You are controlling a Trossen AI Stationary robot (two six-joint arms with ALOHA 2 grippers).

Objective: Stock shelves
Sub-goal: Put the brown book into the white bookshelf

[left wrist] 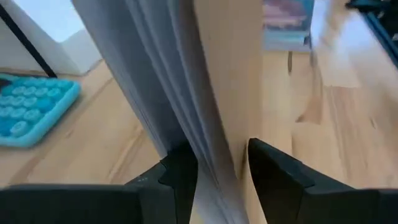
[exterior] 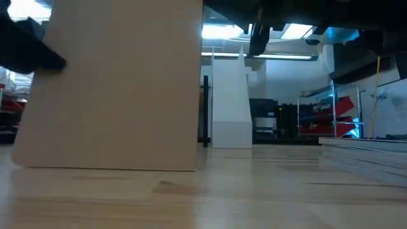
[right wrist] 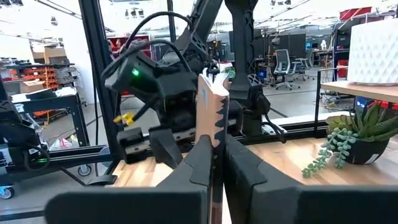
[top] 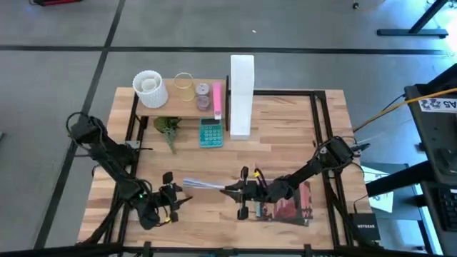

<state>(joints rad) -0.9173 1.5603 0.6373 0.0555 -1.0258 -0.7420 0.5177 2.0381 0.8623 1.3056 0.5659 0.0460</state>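
Two grippers, left [left wrist: 214, 177] and right [right wrist: 216, 165], clamp one upright notebook [top: 207, 185] mid-table, well short of the white file box [top: 241, 93]; we'd release one side before carrying, keeping it vertical.

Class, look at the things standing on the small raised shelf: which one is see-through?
The glass, in the middle of the shelf. The ribbed white pot beside it is solid, and so are the pink items on its other side.
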